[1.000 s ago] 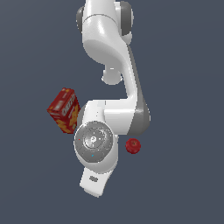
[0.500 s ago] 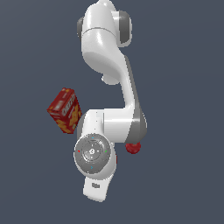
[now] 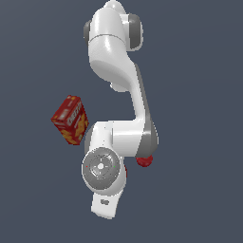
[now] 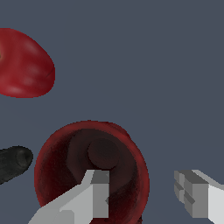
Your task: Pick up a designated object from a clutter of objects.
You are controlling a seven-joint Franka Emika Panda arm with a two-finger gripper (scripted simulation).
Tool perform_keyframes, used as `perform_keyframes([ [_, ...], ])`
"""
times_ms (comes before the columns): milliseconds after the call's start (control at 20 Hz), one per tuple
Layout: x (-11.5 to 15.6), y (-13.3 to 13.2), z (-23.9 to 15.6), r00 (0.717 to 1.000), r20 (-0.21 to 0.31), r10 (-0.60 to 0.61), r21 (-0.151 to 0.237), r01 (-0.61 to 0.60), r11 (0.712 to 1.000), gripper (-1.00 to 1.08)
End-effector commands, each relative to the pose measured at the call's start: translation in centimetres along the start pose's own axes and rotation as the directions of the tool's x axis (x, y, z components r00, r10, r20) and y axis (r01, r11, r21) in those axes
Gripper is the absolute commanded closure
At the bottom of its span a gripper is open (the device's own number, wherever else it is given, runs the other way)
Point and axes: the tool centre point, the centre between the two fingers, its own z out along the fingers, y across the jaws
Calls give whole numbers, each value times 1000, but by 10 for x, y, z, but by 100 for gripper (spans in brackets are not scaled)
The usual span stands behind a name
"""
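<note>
Wrist view looks straight down into the dark red mug (image 4: 89, 168), whose round mouth faces the camera, so its long axis runs along the line of sight and the dark interior and circular floor show plainly; its handle cannot be made out from here. The gripper (image 4: 142, 192) is spread wide, holding nothing: one grey finger (image 4: 94, 194) overlaps the mug's opening near the rim, while the other finger (image 4: 192, 192) stands outside the wall over bare ground, so the near side of the rim lies between them. Whether either pad touches the mug cannot be told. Just beside the mug's wall pokes a black rounded end (image 4: 15, 162), apparently part of the power drill, very near the mug with little room between. Farther off lies the bright red round object (image 4: 24, 63), apart from the mug with a strip of bare surface between. Beyond the mug on the remaining sides the flat slate-grey floor (image 4: 157, 65) lies open. In the exterior view the white arm (image 3: 116, 76) hangs over the scene and hides the mug; the red-and-yellow box (image 3: 70, 119) stands tilted at the exterior view's left of the arm, and the round red object (image 3: 144, 161) peeks out just beside the arm's lower link.
</note>
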Motion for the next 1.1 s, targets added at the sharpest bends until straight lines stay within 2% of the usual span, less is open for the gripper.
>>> perform_keyframes([
  [0,0,0,11,1000,0,-2,2,2,1000,-20],
  [250,0,-1,22,1000,0,-3,1,3,1000,-20],
  [300,0,-1,22,1000,0,-3,1,3,1000,108],
  [1050,-1,-3,19,1000,0,-3,1,3,1000,108],
])
